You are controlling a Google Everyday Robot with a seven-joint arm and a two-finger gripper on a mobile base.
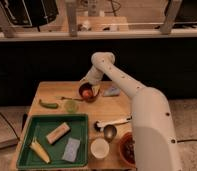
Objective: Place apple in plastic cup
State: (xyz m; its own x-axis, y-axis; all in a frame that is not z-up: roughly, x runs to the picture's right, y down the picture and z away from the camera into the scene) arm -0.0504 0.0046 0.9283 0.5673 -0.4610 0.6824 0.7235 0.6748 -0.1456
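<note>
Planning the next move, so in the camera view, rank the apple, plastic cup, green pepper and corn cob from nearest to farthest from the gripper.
The gripper is over the dark bowl.
1. Apple: in that bowl, by the gripper.
2. Plastic cup: front-left of the bowl.
3. Green pepper: farther left on the table.
4. Corn cob: in the green tray, front-left.

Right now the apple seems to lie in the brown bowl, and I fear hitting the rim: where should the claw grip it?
Probably across the round middle of the apple, coming down from above: the wall of the brown bowl seems to ring its sides. The claw hangs at the bowl's far edge.
</note>
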